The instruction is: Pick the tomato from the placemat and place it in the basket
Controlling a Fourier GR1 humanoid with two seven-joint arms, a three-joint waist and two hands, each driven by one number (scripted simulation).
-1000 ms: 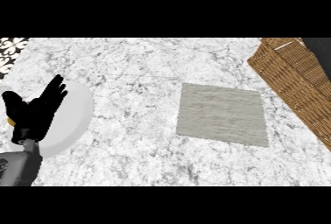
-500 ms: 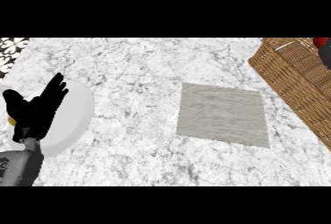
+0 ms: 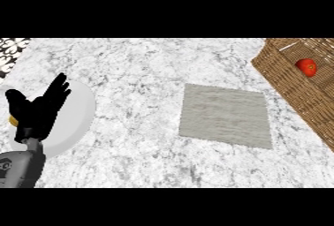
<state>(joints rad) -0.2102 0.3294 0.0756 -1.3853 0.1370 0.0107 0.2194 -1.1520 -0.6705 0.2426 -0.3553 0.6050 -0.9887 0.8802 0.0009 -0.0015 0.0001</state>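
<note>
At the right edge of the head view, the wicker basket (image 3: 287, 75) runs along the counter at a slant, its woven wall facing the middle of the scene and its far end cut off by the frame. Inside it sits the tomato (image 3: 307, 67) — red, round, with a small pale spot on its skin — low against the inner weave near the basket's upper end.

Marble counter (image 3: 143, 66), white with grey veining, fills the view. Near its centre lies the placemat (image 3: 226, 115), a grey-beige square turned slightly, flat on the stone, nothing on it. It is near the basket's wall but not touching it.

Left side: a white plate (image 3: 75, 114), round, partly covered by the robot's left hand (image 3: 36, 112). The hand is black, fingers straight and spread, pointing up and to the right — relaxed, holding nothing. Its grey forearm (image 3: 18, 170) enters from the lower left corner. A small yellow-orange patch shows just at the hand's left side on the plate; what it is cannot be told.

Top left corner: a patch of dark and white patterned surface (image 3: 12, 53) at the counter's edge.

Right hand: not seen anywhere in this view.
</note>
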